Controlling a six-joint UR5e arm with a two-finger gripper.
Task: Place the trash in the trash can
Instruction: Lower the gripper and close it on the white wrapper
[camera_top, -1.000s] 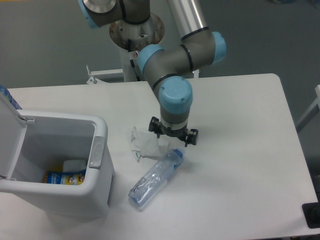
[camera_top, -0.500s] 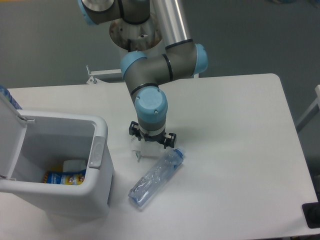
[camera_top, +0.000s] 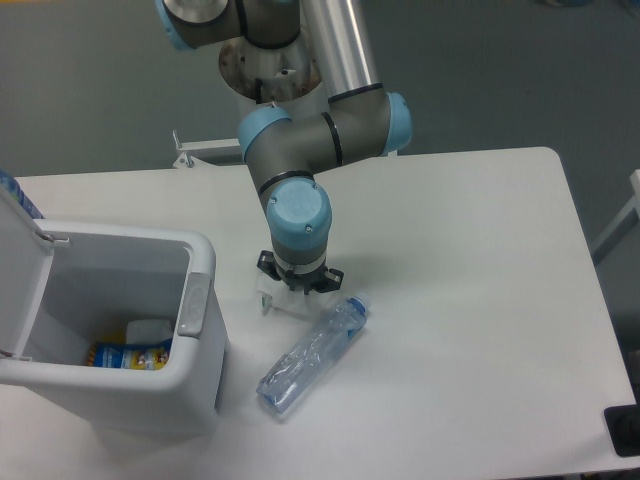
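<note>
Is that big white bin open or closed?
Open. The trash can has its lid swung up at the left, and the inside shows, with a yellow-and-blue packet at the bottom.

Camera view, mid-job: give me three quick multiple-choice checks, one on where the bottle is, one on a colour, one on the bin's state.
1. Where does the bottle lie?
A. inside the trash can
B. on the table, right of the trash can
C. in the gripper

2. What colour is the bottle's cap?
A. red
B. green
C. blue

3. How is the trash can lid?
A. open
B. shut and latched
C. missing

Answers:
1. B, it rests flat on the table beside the can's right wall.
2. C, the cap end shows blue.
3. A, the lid stands raised at the left and the inside shows, with a yellow-and-blue packet at the bottom.
</note>
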